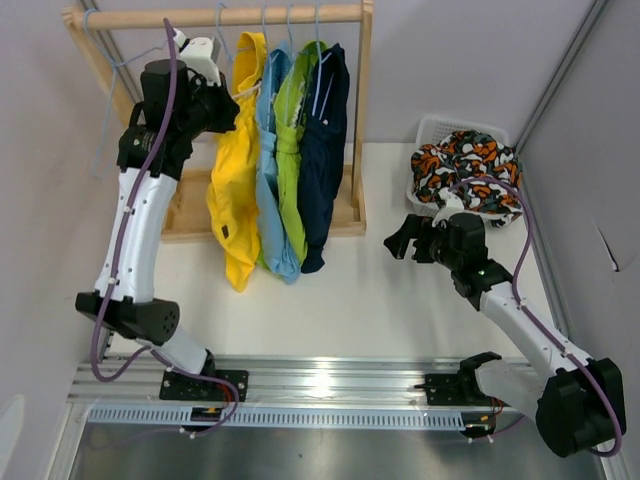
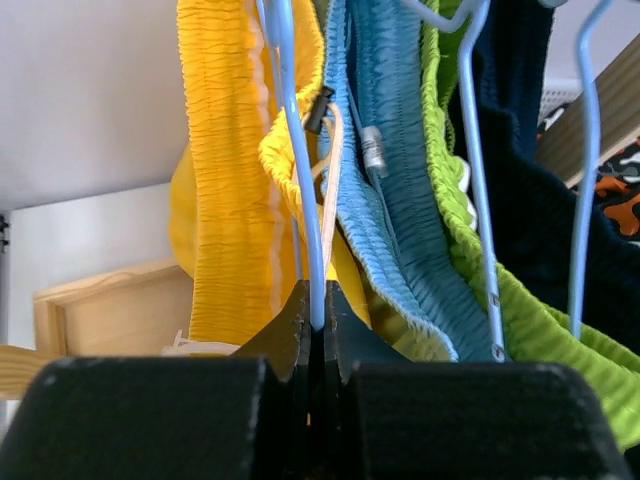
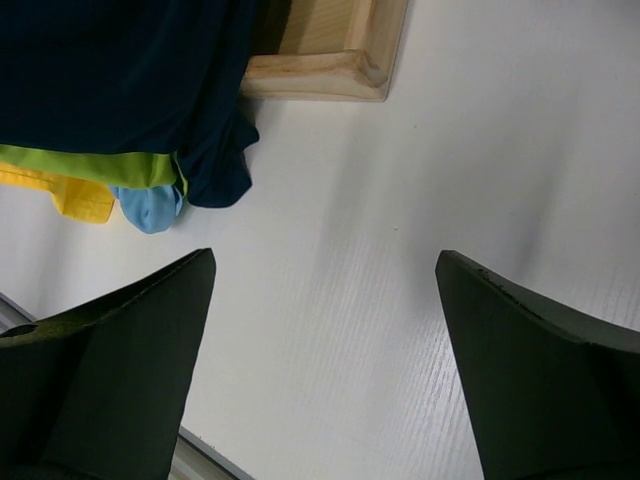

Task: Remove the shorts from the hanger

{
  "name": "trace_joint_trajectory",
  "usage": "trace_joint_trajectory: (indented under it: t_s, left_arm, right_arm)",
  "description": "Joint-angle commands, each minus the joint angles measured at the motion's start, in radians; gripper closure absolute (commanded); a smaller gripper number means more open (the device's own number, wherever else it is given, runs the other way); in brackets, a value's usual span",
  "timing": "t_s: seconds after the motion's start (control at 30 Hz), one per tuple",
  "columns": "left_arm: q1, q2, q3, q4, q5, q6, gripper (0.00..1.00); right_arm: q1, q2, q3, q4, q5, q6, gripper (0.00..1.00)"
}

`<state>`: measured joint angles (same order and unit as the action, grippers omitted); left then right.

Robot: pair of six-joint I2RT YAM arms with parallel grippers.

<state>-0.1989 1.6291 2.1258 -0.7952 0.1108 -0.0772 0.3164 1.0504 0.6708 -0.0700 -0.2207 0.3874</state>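
**Top external view: one pair off, four on the rack**

Going by how things lie, the job is about a fifth done. At the left end of the wooden rack (image 1: 230,16) a bare hanger (image 1: 103,120) dangles from the rail, carrying nothing.

Just right of it, high up by the rail, the left gripper (image 1: 213,62) is at the first garment. The left wrist view shows it clenched on a thin blue hanger wire (image 2: 300,180), the jaws pressed together with the wire pinched between them. That wire runs up against the yellow shorts (image 1: 232,170), so it is most likely their hanger, and this pair looks to be the one now being worked on.

Next along the rail hang the light blue shorts (image 1: 270,190), the green shorts (image 1: 290,150) and the navy shorts (image 1: 325,150). They are bunched close and touch one another, with their hems reaching down past the rack's base. All four are on their hangers, so four removals are left.

Right of the rack, above bare tabletop (image 1: 380,290), the right gripper (image 1: 403,238) hovers released. Its jaws stand wide apart and hold nothing, as the right wrist view confirms.

Further right of the rack, against the wall, stands a white basket (image 1: 432,128). In it lie the patterned shorts (image 1: 465,165), crumpled in orange, black and white and heaped above the rim. I can see nothing else in the basket.
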Motion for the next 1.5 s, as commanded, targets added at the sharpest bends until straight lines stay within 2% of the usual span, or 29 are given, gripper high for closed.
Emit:
trace_joint_trajectory:
  t_s: [0.0, 0.07, 0.1, 0.2, 0.47, 0.53, 0.63, 0.7, 0.83, 0.93, 1.17, 1.47]
  left_arm:
    - [-0.04, -0.179, -0.131, -0.018, -0.062, 0.025, 1.0]
    - [-0.056, -0.242, -0.185, -0.013, -0.105, 0.021, 1.0]
    - [-0.071, -0.311, -0.276, -0.013, -0.141, 0.014, 1.0]
    - [-0.089, -0.435, -0.38, -0.027, -0.143, -0.009, 1.0]
    - [-0.145, -0.618, -0.448, -0.169, -0.207, -0.038, 1.0]
    - [-0.146, -0.661, -0.44, -0.194, -0.189, -0.045, 1.0]
    - [-0.149, -0.693, -0.417, -0.239, -0.058, -0.049, 1.0]
    - [-0.196, -0.729, -0.432, -0.227, 0.053, -0.055, 1.0]
    - [-0.243, -0.787, -0.486, -0.168, 0.309, -0.062, 1.0]
    - [-0.277, -0.818, -0.487, -0.145, 0.394, -0.072, 1.0]
    - [-0.376, -0.89, -0.432, -0.167, 0.476, -0.061, 1.0]
    - [-0.425, -1.041, -0.438, -0.16, 0.543, -0.075, 1.0]
  right_arm:
    - [-0.004, -0.041, -0.008, 0.029, -0.019, 0.01, 0.01]
    - [-0.002, -0.053, -0.007, 0.027, -0.025, 0.014, 0.0]
    - [0.0, -0.059, -0.004, 0.024, -0.028, 0.018, 0.0]
    - [0.001, -0.082, 0.004, 0.007, -0.037, 0.022, 0.01]
    - [0.027, -0.148, 0.053, -0.045, -0.046, 0.025, 0.01]
    - [0.041, -0.168, 0.07, -0.042, -0.107, 0.016, 0.01]
    - [0.079, -0.193, 0.125, -0.013, -0.253, 0.001, 0.01]
    - [0.104, -0.196, 0.201, -0.004, -0.343, -0.004, 0.01]
    - [0.183, -0.168, 0.377, -0.027, -0.413, -0.016, 0.01]
    - [0.223, -0.133, 0.51, -0.06, -0.41, -0.039, 0.01]
    - [0.251, -0.011, 0.706, -0.102, -0.405, -0.085, 0.01]
    - [0.279, 0.118, 0.861, -0.142, -0.407, -0.133, 0.01]
